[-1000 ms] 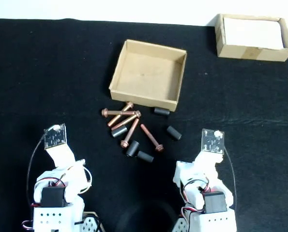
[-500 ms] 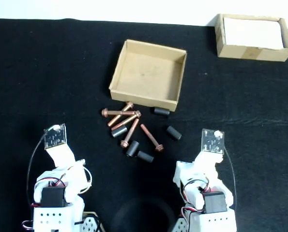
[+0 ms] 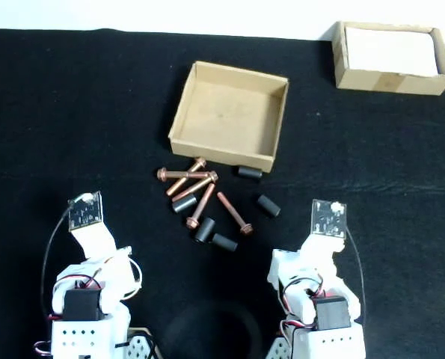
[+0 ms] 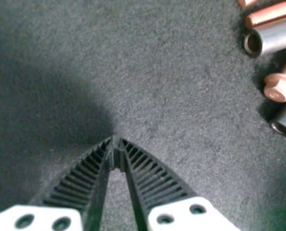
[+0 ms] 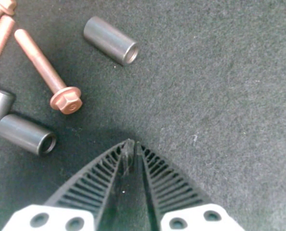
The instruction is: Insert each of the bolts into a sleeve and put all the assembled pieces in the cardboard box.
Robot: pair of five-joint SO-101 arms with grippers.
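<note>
Your left gripper (image 4: 115, 144) hangs low over bare cloth (image 3: 72, 112). Its fingers are pressed together, nothing between them. Right gripper (image 5: 130, 147) the same: tips meet, nothing pinched. Both arms are folded back at the near edge of the table, left arm (image 3: 95, 262) and right arm (image 3: 312, 269) well apart. The pile of parts lies ahead of them, between the two.

Five bolts (image 3: 233, 212) lie loose on the cloth just in front of the box (image 3: 222, 153). Three bunch together at the pile's left, crossing or touching. Two lie apart from those, angled toward the arms. Five sleeves (image 3: 268, 206) are scattered among them, all on their sides, bolts and sleeves separate. One of the sleeves lies just beside the box's front wall. Every part is outside the box, which stands open and upright.

From your right wrist, one of the bolts (image 5: 42, 70) points its head toward the gripper, with a sleeve off to each side, not touching. Your left wrist catches sleeve ends and a bolt head at the frame edge.

Second box (image 3: 390, 81) stands at the far right corner, white inside.
</note>
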